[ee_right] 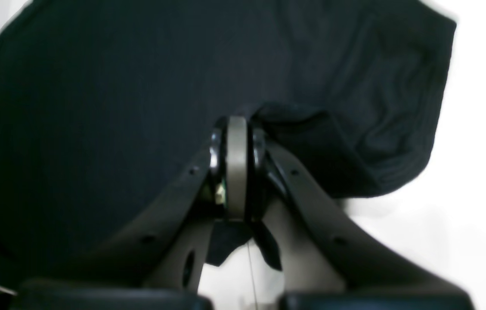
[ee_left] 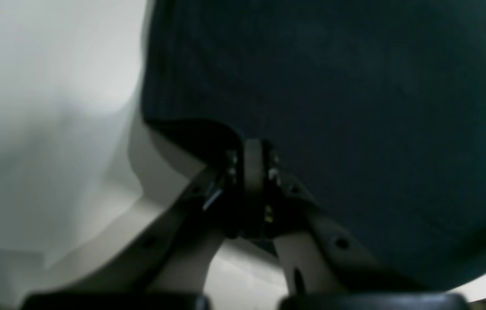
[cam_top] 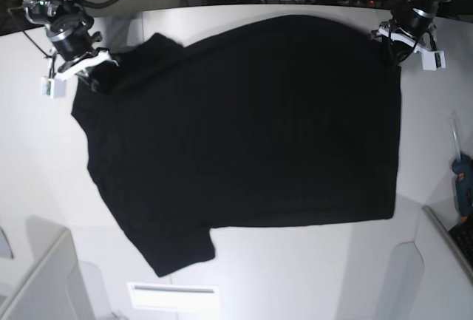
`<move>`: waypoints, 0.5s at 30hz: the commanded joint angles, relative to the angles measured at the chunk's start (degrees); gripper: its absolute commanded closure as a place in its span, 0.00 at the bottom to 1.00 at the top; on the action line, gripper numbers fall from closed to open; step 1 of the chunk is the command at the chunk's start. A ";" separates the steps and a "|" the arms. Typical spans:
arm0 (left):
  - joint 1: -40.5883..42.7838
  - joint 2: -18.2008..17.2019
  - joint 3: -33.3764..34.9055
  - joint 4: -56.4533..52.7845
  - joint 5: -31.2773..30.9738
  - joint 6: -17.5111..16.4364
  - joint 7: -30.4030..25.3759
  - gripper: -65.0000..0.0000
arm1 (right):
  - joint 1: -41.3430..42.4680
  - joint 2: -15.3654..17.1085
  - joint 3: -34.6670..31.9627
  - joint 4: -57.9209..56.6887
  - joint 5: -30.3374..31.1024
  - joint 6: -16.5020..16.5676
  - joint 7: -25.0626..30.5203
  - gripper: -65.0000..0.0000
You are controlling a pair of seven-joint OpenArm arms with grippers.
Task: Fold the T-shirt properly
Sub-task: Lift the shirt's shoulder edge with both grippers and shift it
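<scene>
Both wrist views showed pinched black cloth up close. Only the base view showed the whole T-shirt (cam_top: 244, 143), its far side held up off the table (cam_top: 310, 268), left gripper (cam_top: 389, 37) and right gripper (cam_top: 94, 76) clamped on its far corners.

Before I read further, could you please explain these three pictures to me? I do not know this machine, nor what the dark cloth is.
It is a robot with two arms at a white table. One picture looks down from overhead; the other two come from cameras on the arms' wrists. A black T-shirt is spread out, plain side up, its far side lifted off the table. The left tool is shut on the shirt's edge at one far corner. The right tool is shut on a bunched bit of cloth at the other far corner, at the hem end. Cables and a blue thing lie behind the table.
</scene>
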 commanded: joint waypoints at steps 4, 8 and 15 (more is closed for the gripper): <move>-4.28 1.23 -1.46 0.35 -0.33 0.92 4.38 1.00 | 4.43 0.56 0.34 0.51 0.66 0.06 -2.08 1.00; -7.97 2.90 -4.71 0.35 -0.33 3.47 7.98 1.00 | 7.95 0.13 -0.19 -0.54 -5.14 0.06 -3.05 1.00; -11.49 2.73 -5.42 0.26 -0.33 3.55 10.45 1.00 | 13.14 0.13 -0.28 -4.85 -8.40 0.06 -3.05 1.00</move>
